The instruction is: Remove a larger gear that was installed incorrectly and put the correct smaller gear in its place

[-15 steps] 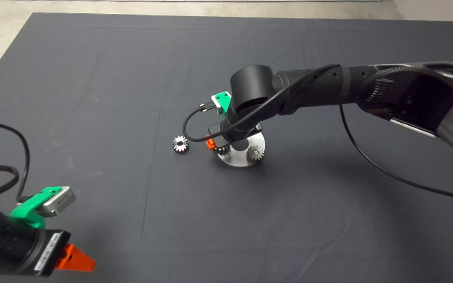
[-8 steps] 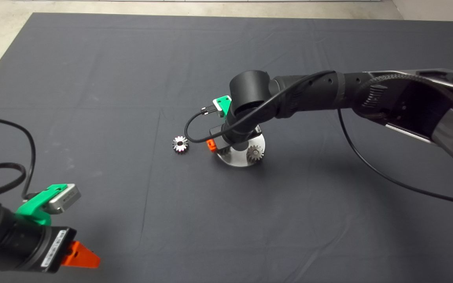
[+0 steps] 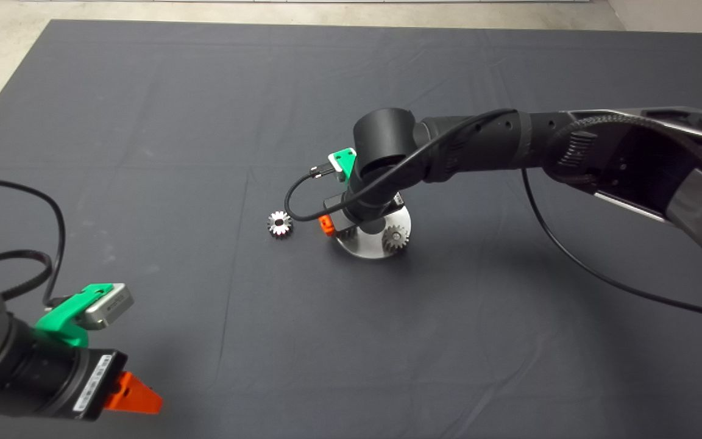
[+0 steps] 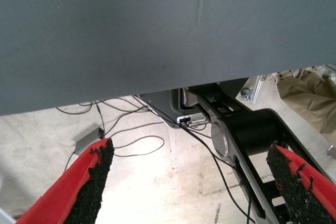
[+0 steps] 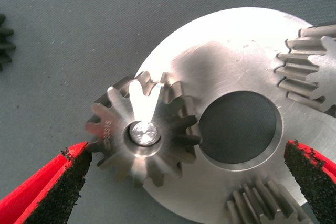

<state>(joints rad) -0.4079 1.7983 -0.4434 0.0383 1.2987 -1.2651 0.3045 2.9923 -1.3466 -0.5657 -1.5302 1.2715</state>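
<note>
A round steel plate (image 5: 236,61) carries three silver gears. The one I take for the larger gear (image 5: 139,153) sits on a shiny pin at the plate's edge. My right gripper (image 5: 186,150) hangs over it, open, one finger on each side and neither touching. In the head view the right gripper (image 3: 334,224) hides this gear. The smaller gear (image 3: 279,224) lies loose on the mat just left of the plate (image 3: 366,247). My left gripper (image 3: 134,396) is open and empty at the lower left edge.
Two more gears sit on the plate, one near its right rim (image 5: 310,66) (image 3: 395,238) and one beside it (image 5: 257,203), around a round centre hole (image 5: 239,127). The left wrist view shows the mat's edge, floor cables and a machine base.
My left arm has moved up and to the right along the lower left edge. My right wrist has shifted slightly over the plate. The gears have not moved.
</note>
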